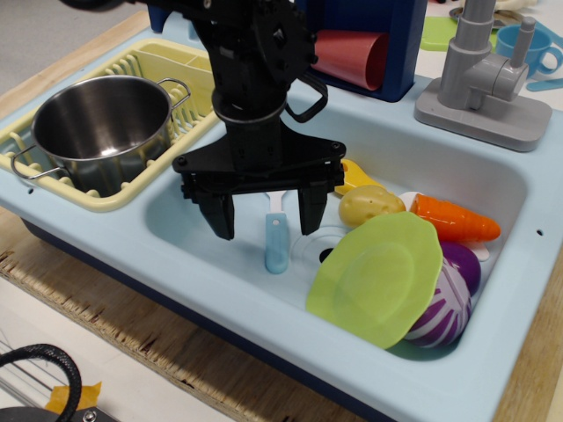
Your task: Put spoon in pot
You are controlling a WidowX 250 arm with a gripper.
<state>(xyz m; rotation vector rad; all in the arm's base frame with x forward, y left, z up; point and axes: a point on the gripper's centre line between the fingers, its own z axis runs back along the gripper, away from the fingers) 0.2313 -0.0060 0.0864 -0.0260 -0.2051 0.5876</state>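
A: What is the arm made of, by the look of it?

B: Matte black all over. The black plastic claw (265, 214) has a wide, flat crossbar with two thick, blocky fingers (220, 214) that taper to squared tips.

A: And above the crossbar?

B: A round black cylindrical wrist, wider than the neck below it, with a ringed collar. A black cable loops out from its side in a curved bight. The housing further up is lumpy and dark; finer details cannot be made out.

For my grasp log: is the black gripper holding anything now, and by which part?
Nothing is held. The black gripper is open, its fingers either side of the white-and-blue plastic spoon lying in the sink.
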